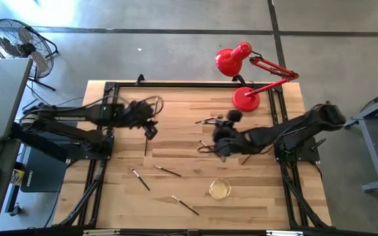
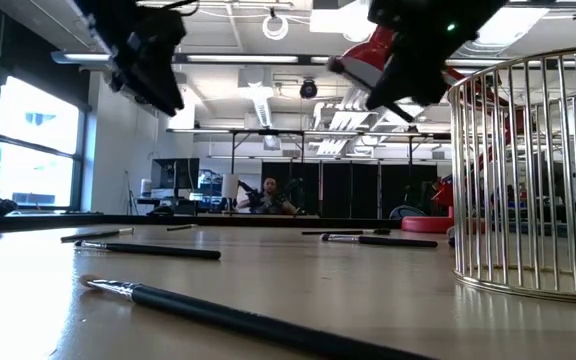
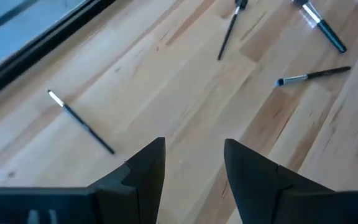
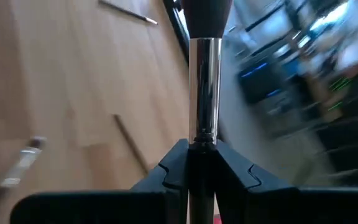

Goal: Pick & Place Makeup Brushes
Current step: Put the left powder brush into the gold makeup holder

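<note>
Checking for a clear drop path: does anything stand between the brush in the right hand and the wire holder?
Nothing visible does. The right hand is shut on a makeup brush, raised above the table. The wire holder stands nearer the front edge, with only bare wood between in the high view.

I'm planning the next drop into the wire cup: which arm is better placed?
The right. The right gripper is shut on a silver-ferruled brush, closer to the wire cup. The left gripper hangs open and empty.
</note>
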You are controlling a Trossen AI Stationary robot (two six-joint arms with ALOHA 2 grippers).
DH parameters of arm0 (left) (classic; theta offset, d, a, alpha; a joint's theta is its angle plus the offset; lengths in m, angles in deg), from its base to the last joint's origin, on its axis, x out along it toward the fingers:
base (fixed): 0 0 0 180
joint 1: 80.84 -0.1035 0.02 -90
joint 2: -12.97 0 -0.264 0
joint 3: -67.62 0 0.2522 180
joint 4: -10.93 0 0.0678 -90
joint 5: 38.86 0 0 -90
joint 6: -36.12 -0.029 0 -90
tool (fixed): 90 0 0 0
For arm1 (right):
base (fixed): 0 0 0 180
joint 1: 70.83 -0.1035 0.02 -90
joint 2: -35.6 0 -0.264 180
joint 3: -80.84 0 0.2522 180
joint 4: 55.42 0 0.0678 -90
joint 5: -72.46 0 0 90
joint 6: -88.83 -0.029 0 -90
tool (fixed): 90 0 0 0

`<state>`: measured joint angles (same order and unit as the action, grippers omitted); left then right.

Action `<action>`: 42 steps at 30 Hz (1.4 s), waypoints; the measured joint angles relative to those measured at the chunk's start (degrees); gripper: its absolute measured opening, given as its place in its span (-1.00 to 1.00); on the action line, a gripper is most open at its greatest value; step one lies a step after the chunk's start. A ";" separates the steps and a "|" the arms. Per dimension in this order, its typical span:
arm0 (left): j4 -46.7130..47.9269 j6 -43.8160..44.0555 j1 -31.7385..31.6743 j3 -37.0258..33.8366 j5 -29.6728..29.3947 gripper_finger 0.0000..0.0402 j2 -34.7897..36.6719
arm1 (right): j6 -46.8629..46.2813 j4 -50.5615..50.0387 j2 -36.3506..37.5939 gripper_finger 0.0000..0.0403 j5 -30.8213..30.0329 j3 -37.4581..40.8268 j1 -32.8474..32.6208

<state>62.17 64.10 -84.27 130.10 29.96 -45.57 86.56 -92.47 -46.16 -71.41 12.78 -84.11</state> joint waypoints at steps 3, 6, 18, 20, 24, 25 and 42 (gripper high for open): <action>-7.11 3.89 5.44 -7.26 -5.69 -0.19 3.50 | -8.11 0.99 6.65 -0.79 4.64 3.57 -0.82; -12.99 6.26 10.97 -13.17 -10.58 -0.19 5.39 | -13.55 5.33 12.63 -0.79 8.57 7.20 -2.62; -21.47 7.22 24.22 -18.31 -28.51 -0.19 2.80 | -18.09 52.96 21.15 -0.78 9.71 29.88 -19.64; -21.40 7.25 24.12 -18.31 -28.22 -0.19 2.39 | -16.00 60.97 18.95 -0.78 7.51 32.07 -22.83; -21.29 8.28 24.08 -18.31 -28.04 -0.19 2.09 | -12.75 70.07 11.92 -0.78 4.48 32.18 -27.67; -21.21 8.40 24.08 -18.31 -28.00 -0.19 2.07 | -12.42 71.28 9.77 -0.78 3.65 31.53 -28.42; -21.00 10.04 24.08 -18.31 -25.38 -0.19 2.05 | -12.04 79.36 -13.78 -0.78 -2.70 18.60 -33.27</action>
<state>41.16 74.14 -60.19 111.80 4.58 -43.52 74.53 -13.11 -59.95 -74.11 31.38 -117.39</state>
